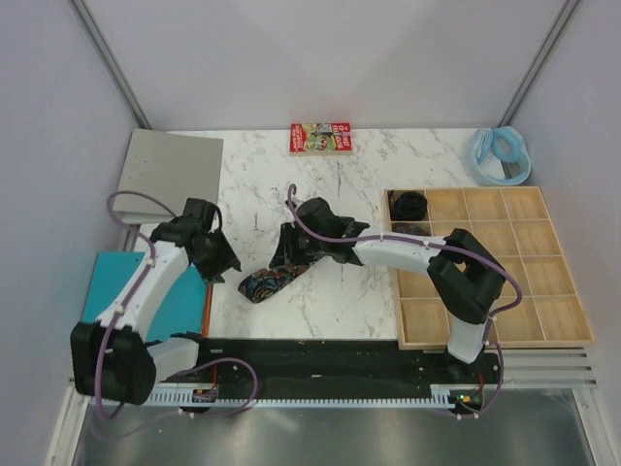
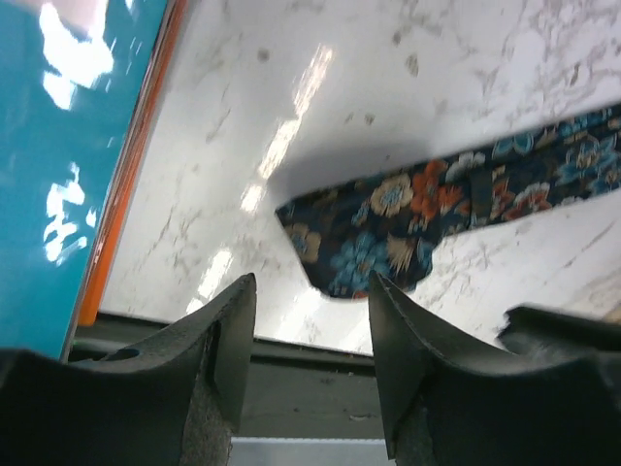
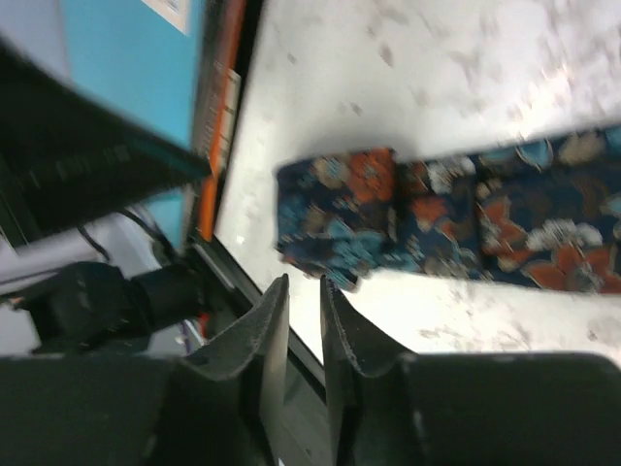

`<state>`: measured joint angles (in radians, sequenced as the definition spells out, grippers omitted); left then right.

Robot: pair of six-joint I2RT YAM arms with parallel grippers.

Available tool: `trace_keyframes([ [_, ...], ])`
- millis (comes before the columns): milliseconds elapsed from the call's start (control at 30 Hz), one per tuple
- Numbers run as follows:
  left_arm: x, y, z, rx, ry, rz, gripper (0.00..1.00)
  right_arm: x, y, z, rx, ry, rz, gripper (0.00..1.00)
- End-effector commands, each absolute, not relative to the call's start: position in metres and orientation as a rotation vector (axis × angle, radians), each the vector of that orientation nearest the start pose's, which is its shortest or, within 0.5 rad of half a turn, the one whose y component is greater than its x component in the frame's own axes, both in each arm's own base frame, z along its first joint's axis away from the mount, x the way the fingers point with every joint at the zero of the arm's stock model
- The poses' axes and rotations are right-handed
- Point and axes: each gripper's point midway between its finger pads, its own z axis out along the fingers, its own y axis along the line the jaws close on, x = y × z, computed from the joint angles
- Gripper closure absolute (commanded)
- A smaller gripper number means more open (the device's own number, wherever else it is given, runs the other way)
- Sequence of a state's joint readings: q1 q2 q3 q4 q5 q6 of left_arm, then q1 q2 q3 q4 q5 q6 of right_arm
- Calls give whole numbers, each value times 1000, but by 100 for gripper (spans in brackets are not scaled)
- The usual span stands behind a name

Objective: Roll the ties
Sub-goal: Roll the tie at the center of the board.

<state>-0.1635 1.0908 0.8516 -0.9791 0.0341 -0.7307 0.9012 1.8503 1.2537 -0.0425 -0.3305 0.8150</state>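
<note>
- 1 tie (image 1: 270,282) lies flat on the table (image 1: 340,296), wide end toward 7 o'clock.
- left gripper (image 2: 310,291), at its 9 o'clock: jaws wide, empty.
- right gripper (image 3: 304,289), above its far part: jaws narrow, nothing between.

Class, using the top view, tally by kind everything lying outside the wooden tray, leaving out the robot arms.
Unrolled tie: 1
Red printed box: 1
Pale blue ring: 1
Grey board: 1
Teal board: 1
Total: 5
</note>
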Motion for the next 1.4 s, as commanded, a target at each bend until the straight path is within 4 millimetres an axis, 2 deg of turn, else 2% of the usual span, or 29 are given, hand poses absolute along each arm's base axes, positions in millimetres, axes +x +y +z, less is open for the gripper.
trace_keyframes([
  [0, 257, -67, 99, -650, 2686, -238, 46, 212, 423, 85, -326, 2557, 1153, 75],
  [33, 262, -67, 88, -644, 2725, -220, 46, 201, 423, 77, -341, 2583, 1159, 77],
  [100, 275, -64, 83, -621, 2748, -177, 46, 189, 428, 72, -370, 2579, 1187, 79],
  [200, 287, -51, 78, -606, 2745, -69, 45, 184, 438, 69, -361, 2565, 1250, 81],
  [267, 288, -47, 66, -601, 2784, -34, 45, 184, 446, 65, -346, 2558, 1285, 82],
  [333, 287, -51, 59, -595, 2813, -50, 45, 182, 450, 58, -332, 2565, 1303, 83],
  [567, 270, -58, 32, -594, 2892, -91, 46, 192, 462, 56, -234, 2505, 1380, 85],
  [867, 244, -90, 16, -537, 2985, -255, 51, 200, 469, 53, -93, 2409, 1491, 88],
  [1000, 236, -100, 16, -527, 2986, -289, 52, 196, 465, 44, -51, 2406, 1495, 88],
  [1133, 233, -108, 25, -485, 2962, -304, 54, 197, 465, 47, 8, 2354, 1535, 88],
  [1367, 233, -109, 35, -352, 2947, -149, 54, 198, 472, 53, 71, 2316, 1580, 88],
])
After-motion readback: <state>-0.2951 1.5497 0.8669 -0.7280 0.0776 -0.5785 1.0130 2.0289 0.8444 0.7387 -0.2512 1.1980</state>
